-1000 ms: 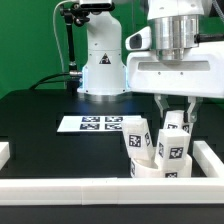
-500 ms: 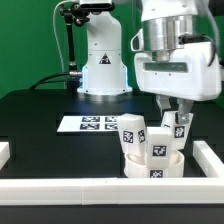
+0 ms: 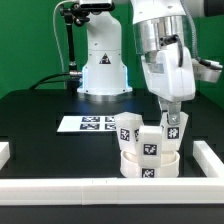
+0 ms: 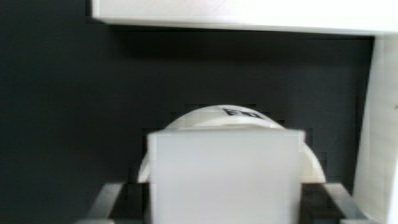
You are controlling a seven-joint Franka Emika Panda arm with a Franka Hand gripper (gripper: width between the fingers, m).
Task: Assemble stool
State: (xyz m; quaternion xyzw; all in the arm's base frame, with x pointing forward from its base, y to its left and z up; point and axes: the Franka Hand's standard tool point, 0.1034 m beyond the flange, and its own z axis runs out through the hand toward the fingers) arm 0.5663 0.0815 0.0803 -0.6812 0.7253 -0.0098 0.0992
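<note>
The stool's round seat rests on the black table near the front rail, with three chunky tagged legs standing up from it. My gripper comes down from above and is shut on the leg at the exterior view's right. The other two legs stand free beside it. In the wrist view the held leg fills the space between my fingers, and a rounded tagged white part shows just beyond it; my gripper sits at the frame's edge.
The marker board lies flat behind the stool. White border rails run along the front, the exterior view's right and left. The arm's white base stands at the back. A white rail crosses the wrist view.
My gripper has swung and tilted toward the exterior view's left while staying shut on the leg. The seat and its legs have turned and shifted left with it.
</note>
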